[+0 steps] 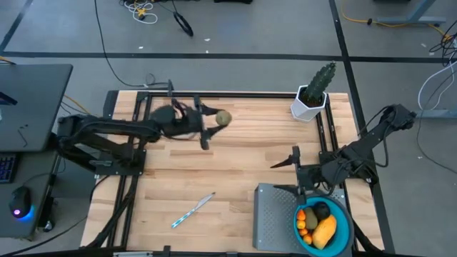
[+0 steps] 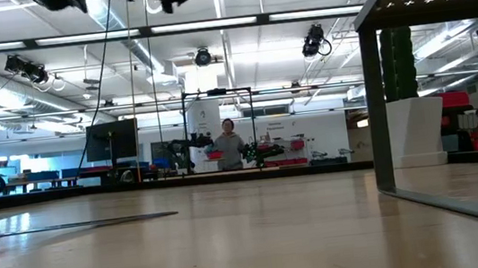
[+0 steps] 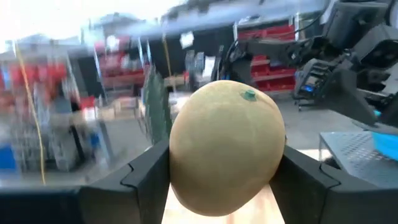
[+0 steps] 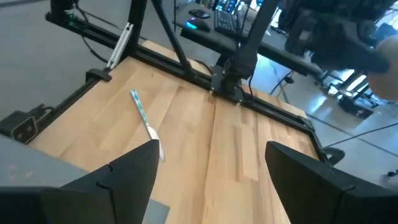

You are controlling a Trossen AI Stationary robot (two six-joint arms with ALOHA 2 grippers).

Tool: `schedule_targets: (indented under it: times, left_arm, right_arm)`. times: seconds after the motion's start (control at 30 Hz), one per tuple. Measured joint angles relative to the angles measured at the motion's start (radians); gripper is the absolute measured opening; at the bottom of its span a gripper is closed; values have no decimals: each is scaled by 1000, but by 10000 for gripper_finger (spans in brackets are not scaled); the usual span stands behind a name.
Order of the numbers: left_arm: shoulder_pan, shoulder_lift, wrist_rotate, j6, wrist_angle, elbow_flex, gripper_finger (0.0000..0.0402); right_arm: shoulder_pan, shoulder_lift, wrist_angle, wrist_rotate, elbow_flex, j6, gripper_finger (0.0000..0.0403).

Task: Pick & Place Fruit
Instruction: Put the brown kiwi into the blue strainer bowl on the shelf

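- The left pincer (image 3: 217, 180) grips the olive-brown oval fruit (image 1: 223, 118), held high above the wooden tabletop (image 1: 235, 157).
- Carry it level to the blue bowl (image 1: 346, 232), then lower gently.
- The right pincer (image 4: 211, 165) gapes empty near the bowl.

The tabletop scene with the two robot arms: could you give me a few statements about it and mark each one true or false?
1. The left gripper holds an olive-brown fruit. True.
2. The blue bowl is empty. False: it holds a yellow fruit, a black one and small orange ones.
3. The right gripper holds nothing. True.
4. The cactus lies on its side. False: it stands upright in a white pot.
5. A white-and-blue stick lies on the table. True.
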Motion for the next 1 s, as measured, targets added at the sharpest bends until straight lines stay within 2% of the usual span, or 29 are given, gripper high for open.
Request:
schedule_targets:
  times: [0.1,0.27,0.33,0.43,0.57,0.7,1.0]
  left_arm:
    - [-68,107,-2,223,157,0,236]
    - [-151,320,-17,625,478,44,245]
    - [-177,372,-47,750,544,76,246]
    - [-219,442,-79,883,522,154,244]
    - [-268,504,-145,1012,414,239,242]
    - [-308,531,-226,1073,373,300,249]
    - [-344,533,-207,1083,327,330,245]
  right_arm:
    - [-9,25,38,35,0,-2,305]
    - [-11,35,55,159,0,-30,305]
    - [-11,35,74,200,0,-32,305]
    - [-11,32,135,216,0,-34,305]
    - [-8,32,227,210,0,-93,305]
    - [-8,31,261,209,0,-144,305]
    - [-34,47,274,210,-1,-203,305]
